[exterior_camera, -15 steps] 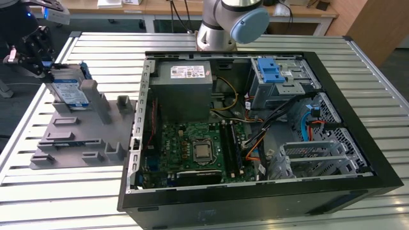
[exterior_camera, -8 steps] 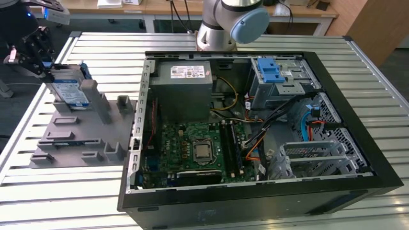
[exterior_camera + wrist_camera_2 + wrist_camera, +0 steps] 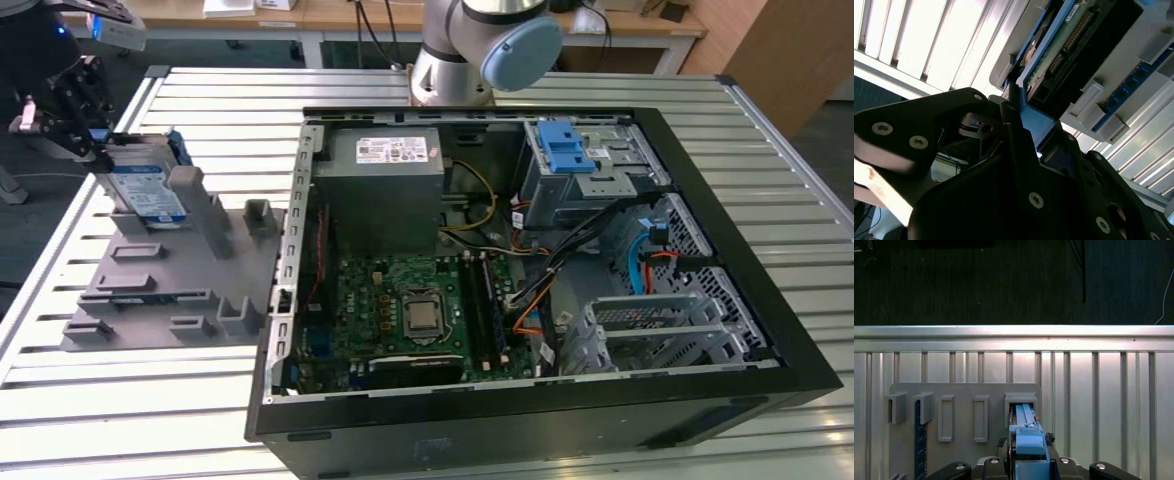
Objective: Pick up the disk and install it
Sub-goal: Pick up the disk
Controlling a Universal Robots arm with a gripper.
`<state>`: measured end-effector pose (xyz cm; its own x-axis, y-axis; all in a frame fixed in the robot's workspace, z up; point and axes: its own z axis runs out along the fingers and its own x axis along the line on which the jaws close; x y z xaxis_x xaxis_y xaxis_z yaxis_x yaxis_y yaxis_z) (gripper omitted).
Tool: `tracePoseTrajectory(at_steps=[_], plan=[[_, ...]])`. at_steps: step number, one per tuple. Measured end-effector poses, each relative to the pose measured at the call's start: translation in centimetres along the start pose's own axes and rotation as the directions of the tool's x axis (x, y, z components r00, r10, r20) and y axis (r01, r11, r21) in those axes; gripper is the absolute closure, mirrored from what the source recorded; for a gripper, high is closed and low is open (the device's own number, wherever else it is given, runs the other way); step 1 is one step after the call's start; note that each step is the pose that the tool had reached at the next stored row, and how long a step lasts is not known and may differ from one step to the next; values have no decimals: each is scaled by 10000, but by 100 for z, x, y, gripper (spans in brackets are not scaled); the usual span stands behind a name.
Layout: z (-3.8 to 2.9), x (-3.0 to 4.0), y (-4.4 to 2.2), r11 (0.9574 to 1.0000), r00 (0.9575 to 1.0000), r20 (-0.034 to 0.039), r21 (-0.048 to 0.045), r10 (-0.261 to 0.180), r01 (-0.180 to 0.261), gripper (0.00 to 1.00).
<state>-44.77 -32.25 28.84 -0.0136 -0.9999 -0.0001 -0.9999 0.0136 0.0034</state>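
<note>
The disk (image 3: 143, 187), a silver drive with a white-and-blue label in a blue carrier, stands on edge in a slot of the grey fixture (image 3: 160, 290) at the exterior view's left. My gripper (image 3: 96, 148) is at its upper far end, its black fingers on either side of the carrier. In the first wrist view the disk (image 3: 1025, 432) is edge-on in its slot, just ahead of the gripper (image 3: 1028, 462). The second wrist view shows the blue carrier of the disk (image 3: 1040, 122) pinched between the fingers (image 3: 1010, 112).
An open computer case (image 3: 747, 200) fills the middle and right of the slatted table (image 3: 200, 100), with a grey power supply (image 3: 380, 180) and a blue latch (image 3: 566, 148) inside. The arm's base (image 3: 474, 50) stands behind it. A blue memory stick (image 3: 918, 440) lies in the fixture.
</note>
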Motion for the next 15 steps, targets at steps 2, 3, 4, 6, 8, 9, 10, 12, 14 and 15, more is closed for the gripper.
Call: tracePoseTrajectory(at_steps=[2,3,4,6,8,9,10,12,14,15], plan=[[0,0,0,10000,10000,0,0,-1,1,64],[0,0,0,10000,10000,0,0,-1,1,64],[0,0,0,10000,10000,0,0,-1,1,64],[1,0,0,10000,10000,2,2,-2,2,62],[1,0,0,10000,10000,1,1,-1,1,56],[1,0,0,10000,10000,1,1,-2,2,56],[0,0,0,10000,10000,0,1,-2,2,56],[0,0,0,10000,10000,0,0,-2,2,56],[0,0,0,10000,10000,-1,0,-2,2,58],[0,0,0,10000,10000,-1,0,-3,3,58]])
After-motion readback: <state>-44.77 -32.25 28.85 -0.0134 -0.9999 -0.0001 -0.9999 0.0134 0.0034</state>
